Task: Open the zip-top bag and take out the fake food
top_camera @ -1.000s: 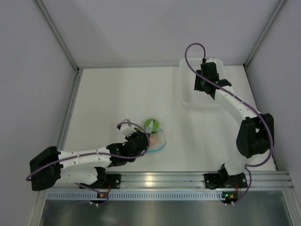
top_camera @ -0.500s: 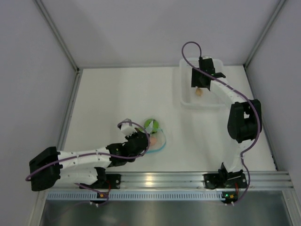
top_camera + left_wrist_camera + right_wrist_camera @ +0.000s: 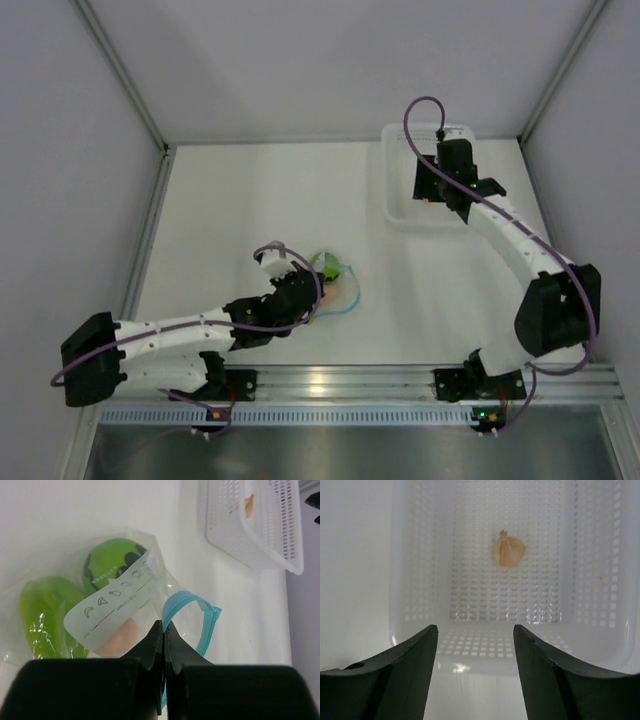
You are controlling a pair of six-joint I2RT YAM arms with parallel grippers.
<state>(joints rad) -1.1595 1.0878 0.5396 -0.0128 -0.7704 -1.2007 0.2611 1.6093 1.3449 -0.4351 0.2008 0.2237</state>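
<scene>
The zip-top bag (image 3: 120, 600) lies mid-table, clear with a light blue zip strip (image 3: 192, 617) spread open; it shows in the top view (image 3: 335, 285) too. Inside it are a round green ball (image 3: 112, 562), a lime-green oval (image 3: 42, 612) and a peach piece (image 3: 120, 637). My left gripper (image 3: 164, 630) is shut on the bag's edge by the zip strip. My right gripper (image 3: 475, 640) is open and empty above the white basket (image 3: 480, 652). A peach fake food piece (image 3: 509, 550) lies in the basket.
The white basket (image 3: 400, 195) stands at the back right, near the enclosure's right wall. Grey walls close the table on three sides. A metal rail (image 3: 350, 380) runs along the near edge.
The right gripper has let a peach piece drop into the basket and drawn back a little. The left gripper has lifted and shifted the bag slightly, still gripping it.
</scene>
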